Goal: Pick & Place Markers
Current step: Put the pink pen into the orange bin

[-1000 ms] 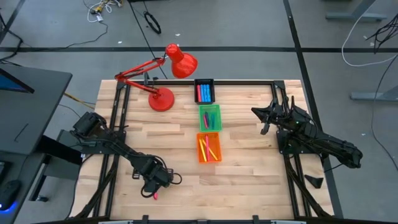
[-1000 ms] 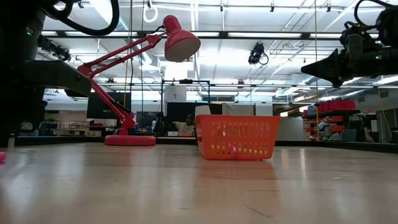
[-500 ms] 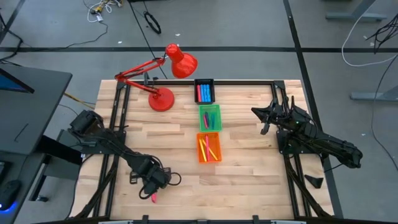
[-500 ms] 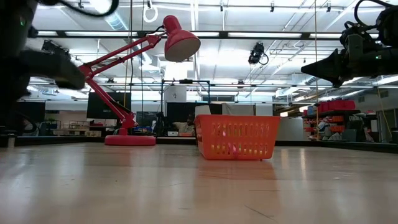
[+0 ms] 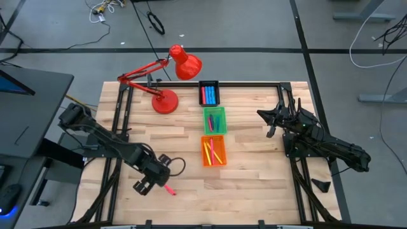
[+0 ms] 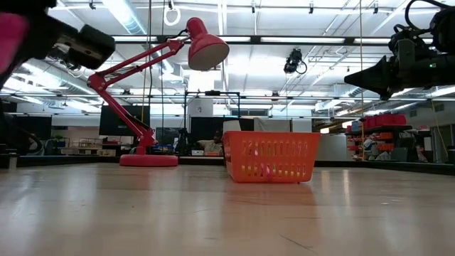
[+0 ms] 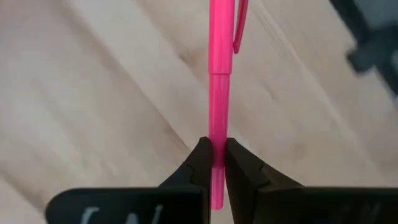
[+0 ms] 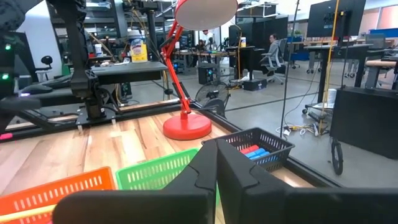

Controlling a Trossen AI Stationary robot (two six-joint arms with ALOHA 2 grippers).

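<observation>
Tabletop [image 5: 254,184], seen from above: desk lamp [image 5: 166,102] base at far edge, left of centre, w/ its arm reaching left then back right to the head. Three trays in a row down the middle, touching end to end: far tray [image 5: 209,93] just right of lamp base, middle tray [image 5: 214,120] behind near tray [image 5: 213,151]. Markers [image 5: 208,95] lie in all three. Left end effector [image 5: 154,186] near front-left, w/ one marker [image 5: 168,189] clamped in it, sticking out to its right above the wood. Right end effector [image 5: 268,116] right of middle tray, well apart from it.
</observation>
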